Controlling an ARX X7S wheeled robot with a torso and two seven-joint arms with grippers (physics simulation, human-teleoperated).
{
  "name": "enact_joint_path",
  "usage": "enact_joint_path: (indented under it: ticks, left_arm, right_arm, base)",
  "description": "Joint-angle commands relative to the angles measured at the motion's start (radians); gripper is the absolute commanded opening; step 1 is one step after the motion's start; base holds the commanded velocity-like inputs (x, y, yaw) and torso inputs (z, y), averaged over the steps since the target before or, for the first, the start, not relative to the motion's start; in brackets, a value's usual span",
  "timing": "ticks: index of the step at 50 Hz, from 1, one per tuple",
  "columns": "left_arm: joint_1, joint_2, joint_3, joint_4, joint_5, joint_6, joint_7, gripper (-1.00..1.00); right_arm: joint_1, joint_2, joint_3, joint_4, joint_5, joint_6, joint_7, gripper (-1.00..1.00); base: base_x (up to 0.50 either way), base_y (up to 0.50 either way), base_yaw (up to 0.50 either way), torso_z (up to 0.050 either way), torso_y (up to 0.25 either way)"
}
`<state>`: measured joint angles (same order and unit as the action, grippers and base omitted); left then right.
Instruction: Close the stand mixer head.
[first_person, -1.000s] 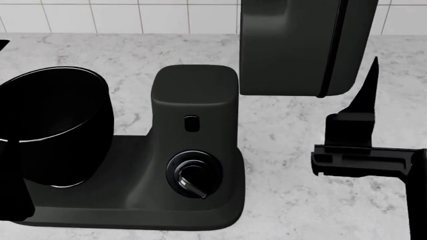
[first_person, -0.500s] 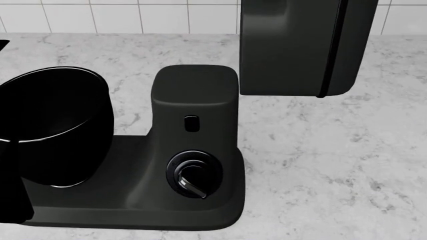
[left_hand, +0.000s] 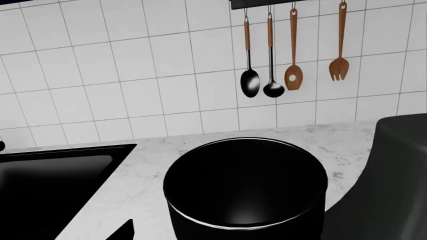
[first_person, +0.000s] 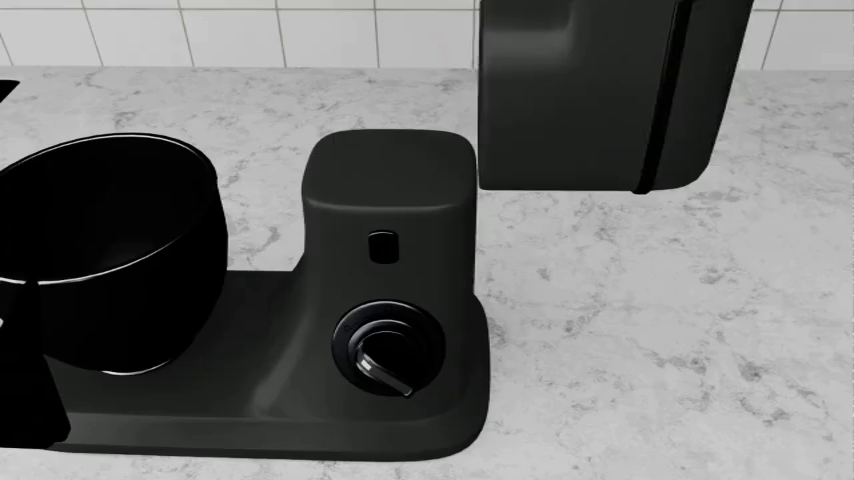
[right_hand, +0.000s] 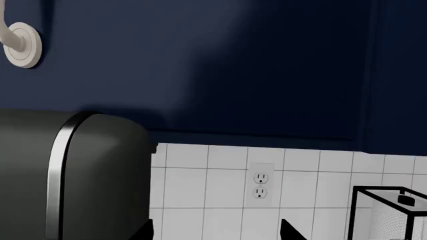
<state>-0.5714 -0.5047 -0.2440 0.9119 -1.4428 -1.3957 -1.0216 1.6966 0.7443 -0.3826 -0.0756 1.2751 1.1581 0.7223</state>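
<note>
The stand mixer head (first_person: 587, 90) is a dark-grey block with a thin seam band. It is tipped up and back at the upper right of the head view, clear of the grey column with the dial knob (first_person: 390, 215). No whisk shows. The glossy black bowl (first_person: 107, 250) sits on the mixer base at the left. In the right wrist view the head (right_hand: 73, 175) fills the lower left, and my right gripper (right_hand: 219, 232) is open and empty beside it. My left gripper (left_hand: 213, 235) hangs in front of the bowl (left_hand: 247, 190). One fingertip (left_hand: 123, 232) shows wide of centre.
The marble counter (first_person: 667, 300) stretches right of the mixer. A black sink (left_hand: 53, 180) lies beside the bowl. Utensils (left_hand: 270, 60) hang on the tiled wall. A wall outlet (right_hand: 261, 186), a wire-framed stand (right_hand: 393, 215) and a dark-blue cabinet (right_hand: 233, 65) are behind the mixer head.
My right gripper, seen low right of the mixer head a second ago, has left the head view. The mixer head, bowl and column have not moved.
</note>
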Motion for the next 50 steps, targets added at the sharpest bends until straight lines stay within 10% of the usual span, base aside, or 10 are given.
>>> enact_joint_path:
  ticks: [1,50]
  left_arm:
    - [0.009,0.009,-0.016,-0.010,0.012,0.045,0.012,1.00]
    - [0.015,-0.057,-0.025,-0.023,-0.027,0.107,-0.006,1.00]
  right_arm:
    - [0.062,-0.135,-0.088,0.183,-0.129,-0.064,-0.243,1.00]
    - [-0.184,-0.459,-0.323,0.355,-0.139,-0.130,-0.480,1.00]
  base:
    - [0.01,0.00,0.01,0.000,0.000]
    - [0.01,0.00,0.01,0.000,0.000]
